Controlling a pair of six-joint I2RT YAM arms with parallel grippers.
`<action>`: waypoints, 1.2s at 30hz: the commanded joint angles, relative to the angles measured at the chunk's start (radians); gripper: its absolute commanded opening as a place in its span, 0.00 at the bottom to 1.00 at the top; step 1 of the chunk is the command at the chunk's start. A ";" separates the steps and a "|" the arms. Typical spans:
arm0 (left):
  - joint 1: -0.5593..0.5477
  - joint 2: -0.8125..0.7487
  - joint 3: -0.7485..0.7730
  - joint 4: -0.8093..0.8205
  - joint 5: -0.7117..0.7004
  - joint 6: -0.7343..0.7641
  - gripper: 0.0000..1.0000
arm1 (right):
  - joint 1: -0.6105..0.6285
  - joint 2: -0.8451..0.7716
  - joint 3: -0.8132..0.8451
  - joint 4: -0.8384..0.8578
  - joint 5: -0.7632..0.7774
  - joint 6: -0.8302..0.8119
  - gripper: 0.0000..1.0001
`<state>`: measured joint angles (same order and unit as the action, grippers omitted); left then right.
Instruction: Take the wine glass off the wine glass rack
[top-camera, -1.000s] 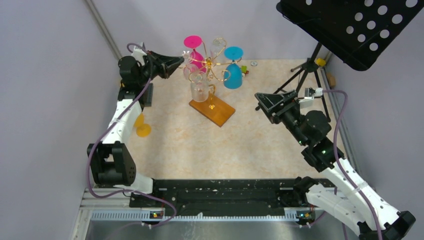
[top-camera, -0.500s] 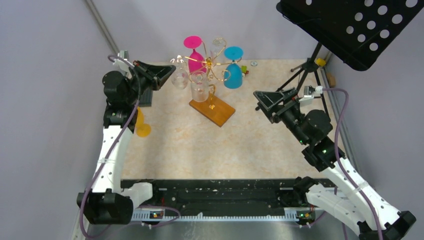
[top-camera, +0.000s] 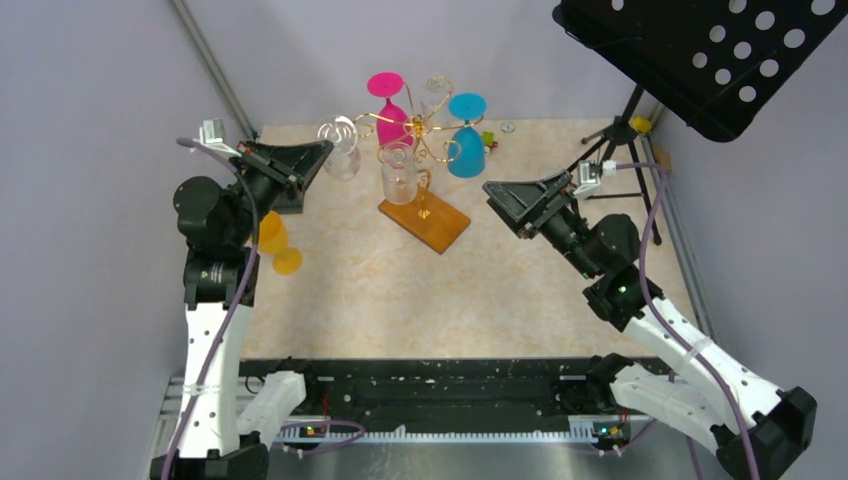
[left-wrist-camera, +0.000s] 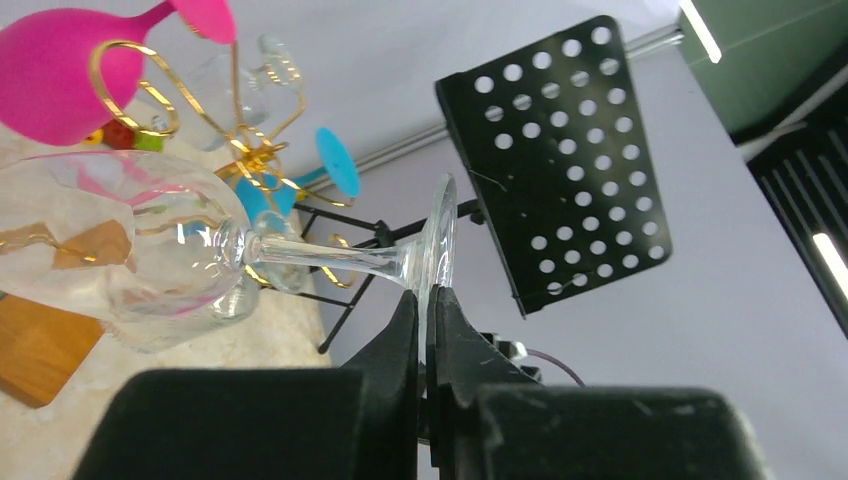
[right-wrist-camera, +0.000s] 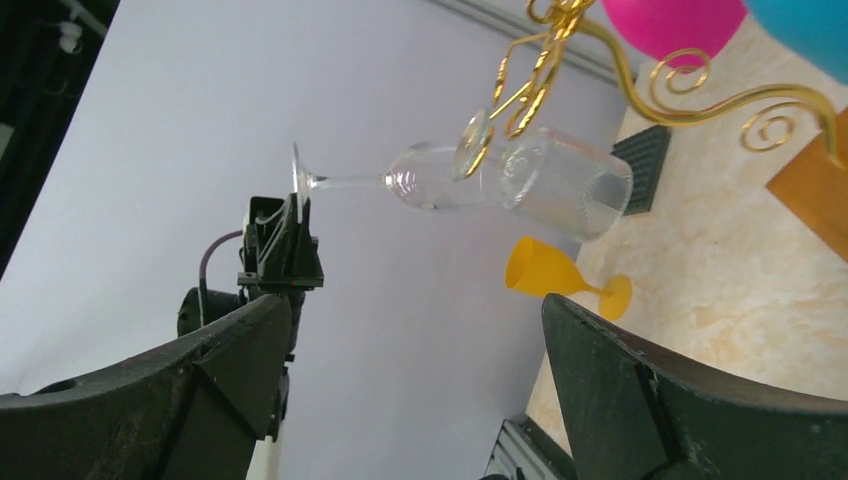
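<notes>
Cut by the top and right edges, top view: black music stand (top-camera: 700, 50).
Partly hidden behind the left arm (top-camera: 215, 300), same view: yellow glass (top-camera: 272, 235).
Too small to identify, far edge of the table (top-camera: 400, 290): small objects (top-camera: 490, 139).
Cropped at the left edge, left wrist view: bowl of the clear wine glass (left-wrist-camera: 150, 260), pink glass (left-wrist-camera: 60, 70), wooden base (left-wrist-camera: 35, 345) of the wine glass rack (left-wrist-camera: 255, 160).
Cropped at the top, right wrist view: blue glass (right-wrist-camera: 810, 25).
Hidden between the left end effector (left-wrist-camera: 428, 298) fingers: lower rim of the glass foot.

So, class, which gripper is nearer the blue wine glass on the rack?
Right. The right gripper hangs open just right of the blue wine glass; the left gripper is across the rack, shut on a clear wine glass.
</notes>
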<state>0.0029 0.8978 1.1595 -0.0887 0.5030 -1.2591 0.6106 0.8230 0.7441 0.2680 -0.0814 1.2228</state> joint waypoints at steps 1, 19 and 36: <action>0.002 -0.055 0.060 0.099 0.028 -0.089 0.00 | 0.053 0.056 -0.019 0.294 -0.040 -0.021 0.98; 0.002 -0.091 0.051 0.457 0.271 -0.471 0.00 | 0.140 0.289 0.238 0.551 -0.220 -0.262 0.75; -0.190 -0.105 0.011 0.386 0.352 -0.343 0.00 | 0.282 0.471 0.711 -0.154 -0.579 -1.425 0.64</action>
<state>-0.1425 0.7937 1.1736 0.2775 0.8665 -1.6703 0.8783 1.2610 1.4364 0.2703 -0.6117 0.0357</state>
